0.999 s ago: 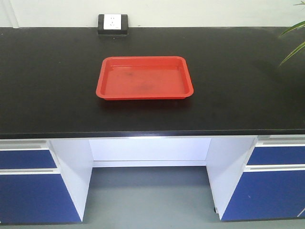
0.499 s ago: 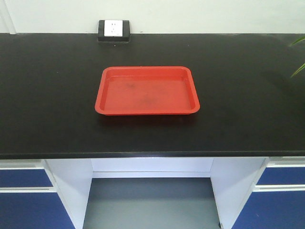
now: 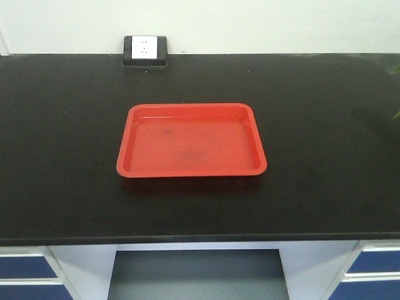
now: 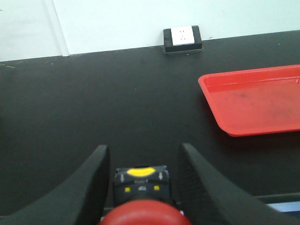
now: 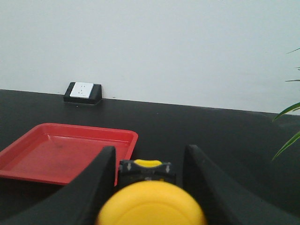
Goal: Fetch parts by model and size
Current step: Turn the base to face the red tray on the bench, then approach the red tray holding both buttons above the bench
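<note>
In the left wrist view my left gripper (image 4: 143, 149) is shut on the red-capped push button (image 4: 143, 216), whose black base (image 4: 140, 180) sits between the fingers, above the black counter. In the right wrist view my right gripper (image 5: 150, 150) is shut on the yellow-capped push button (image 5: 151, 206), whose black base (image 5: 146, 171) shows between the fingers. A red tray (image 3: 191, 140) lies empty on the counter. It is to the right of the left gripper (image 4: 258, 101) and to the left of the right gripper (image 5: 61, 154). Neither gripper shows in the front view.
The black counter (image 3: 325, 125) runs along a white wall. A power socket box (image 3: 145, 50) sits at the back edge behind the tray. Blue drawers (image 3: 375, 262) flank a knee gap under the counter. Plant leaves (image 5: 288, 126) reach in at the far right.
The front view has moved closer to the counter: the tray now looks larger and lower in the frame, and less of the drawers shows. The tray stays empty.
</note>
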`<state>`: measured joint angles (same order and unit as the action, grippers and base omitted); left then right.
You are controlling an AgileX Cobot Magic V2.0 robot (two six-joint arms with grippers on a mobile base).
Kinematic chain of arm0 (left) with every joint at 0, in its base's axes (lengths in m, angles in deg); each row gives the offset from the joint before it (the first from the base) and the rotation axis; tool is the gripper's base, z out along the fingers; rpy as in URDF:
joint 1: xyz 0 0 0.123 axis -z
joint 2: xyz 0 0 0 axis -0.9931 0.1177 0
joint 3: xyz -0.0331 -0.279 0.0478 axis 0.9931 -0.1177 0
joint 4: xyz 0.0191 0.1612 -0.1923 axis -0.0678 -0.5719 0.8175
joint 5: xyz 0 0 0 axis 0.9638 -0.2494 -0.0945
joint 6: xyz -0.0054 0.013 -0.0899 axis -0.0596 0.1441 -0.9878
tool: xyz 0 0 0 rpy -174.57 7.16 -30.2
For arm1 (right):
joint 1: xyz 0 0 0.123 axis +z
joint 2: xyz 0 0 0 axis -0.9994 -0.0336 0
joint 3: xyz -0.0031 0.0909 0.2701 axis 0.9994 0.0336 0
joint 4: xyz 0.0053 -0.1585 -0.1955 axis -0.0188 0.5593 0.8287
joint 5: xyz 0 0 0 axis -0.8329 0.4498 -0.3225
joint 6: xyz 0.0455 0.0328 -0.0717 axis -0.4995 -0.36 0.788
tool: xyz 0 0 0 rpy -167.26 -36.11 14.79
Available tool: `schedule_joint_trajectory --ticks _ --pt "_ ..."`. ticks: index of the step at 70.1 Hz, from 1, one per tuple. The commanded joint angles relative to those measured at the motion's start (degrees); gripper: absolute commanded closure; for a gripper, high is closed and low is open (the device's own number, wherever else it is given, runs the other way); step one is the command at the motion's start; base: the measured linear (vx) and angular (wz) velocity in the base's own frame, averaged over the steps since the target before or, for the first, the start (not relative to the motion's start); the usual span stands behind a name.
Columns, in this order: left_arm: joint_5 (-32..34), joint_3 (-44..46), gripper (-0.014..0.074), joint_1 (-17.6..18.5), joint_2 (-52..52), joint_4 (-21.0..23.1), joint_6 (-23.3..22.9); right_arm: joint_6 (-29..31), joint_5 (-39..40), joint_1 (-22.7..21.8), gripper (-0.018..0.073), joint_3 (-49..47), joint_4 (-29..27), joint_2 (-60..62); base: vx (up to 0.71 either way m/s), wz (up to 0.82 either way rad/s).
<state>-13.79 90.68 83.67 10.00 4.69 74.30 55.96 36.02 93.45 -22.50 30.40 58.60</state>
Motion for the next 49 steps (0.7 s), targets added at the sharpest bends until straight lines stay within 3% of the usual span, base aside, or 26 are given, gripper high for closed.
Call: schedule_joint_trajectory --ticks 1,49 --pt "4.53 1.28 0.0603 -0.04 0.76 -0.01 -0.34 0.43 4.59 -0.3 0.0568 -1.56 -0.05 -0.82 0.17 0.01" --pt "4.53 1.28 0.0603 -0.04 0.76 -0.01 -0.34 0.43 4.59 -0.3 0.0568 -1.56 -0.05 -0.82 0.13 0.01"
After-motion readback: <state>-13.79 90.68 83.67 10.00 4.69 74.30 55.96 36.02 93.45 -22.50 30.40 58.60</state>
